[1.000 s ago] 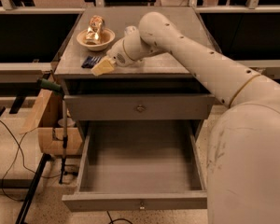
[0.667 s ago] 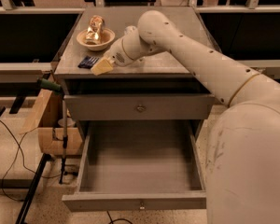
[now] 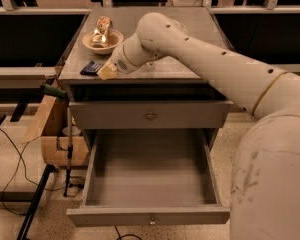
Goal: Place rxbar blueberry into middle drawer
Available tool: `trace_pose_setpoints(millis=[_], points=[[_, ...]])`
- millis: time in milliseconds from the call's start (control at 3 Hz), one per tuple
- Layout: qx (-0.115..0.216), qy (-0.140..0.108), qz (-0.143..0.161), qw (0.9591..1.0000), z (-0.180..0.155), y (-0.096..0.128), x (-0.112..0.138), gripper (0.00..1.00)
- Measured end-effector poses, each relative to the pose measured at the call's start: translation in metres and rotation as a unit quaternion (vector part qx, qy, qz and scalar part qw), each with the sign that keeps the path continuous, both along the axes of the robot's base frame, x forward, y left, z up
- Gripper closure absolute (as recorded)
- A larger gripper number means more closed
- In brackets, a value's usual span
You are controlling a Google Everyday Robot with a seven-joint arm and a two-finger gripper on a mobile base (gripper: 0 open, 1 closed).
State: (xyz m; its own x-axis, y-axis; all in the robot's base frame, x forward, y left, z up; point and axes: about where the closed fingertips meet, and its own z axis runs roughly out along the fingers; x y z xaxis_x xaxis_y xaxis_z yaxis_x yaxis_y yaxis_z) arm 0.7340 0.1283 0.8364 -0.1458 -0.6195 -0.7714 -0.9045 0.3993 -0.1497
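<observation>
Cream-white, rounded arm (image 3: 205, 59) with small dark dots, scuffed base (image 3: 275, 184), tan-tipped gripper (image 3: 108, 72) at front-left of cabinet top (image 3: 210, 24)

The gripper (image 3: 108, 72), right by the rxbar blueberry (image 3: 91, 67), hides its right end. The arm (image 3: 215, 64) runs off the right edge.

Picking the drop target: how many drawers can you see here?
2. One shut drawer just under the tabletop; the middle drawer below it, pulled open. Any lower one is hidden. The gripper is at the tabletop by the rxbar blueberry.
</observation>
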Motion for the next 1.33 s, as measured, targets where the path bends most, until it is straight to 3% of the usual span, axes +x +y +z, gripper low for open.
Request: trace_pose_setpoints(millis=[333,667,1000,1333], points=[[-0.01,-0.012,-0.003,0.9999,0.005,-0.003,-0.013,1.0],[0.0,-0.017,0.016,0.9997,0.022,-0.015,-0.031,1.0],[0.022,-0.02,0.056,0.998,0.039,-0.039,-0.056,1.0],[0.035,-0.013,0.105,0.9938,0.041,-0.081,-0.086,1.0]])
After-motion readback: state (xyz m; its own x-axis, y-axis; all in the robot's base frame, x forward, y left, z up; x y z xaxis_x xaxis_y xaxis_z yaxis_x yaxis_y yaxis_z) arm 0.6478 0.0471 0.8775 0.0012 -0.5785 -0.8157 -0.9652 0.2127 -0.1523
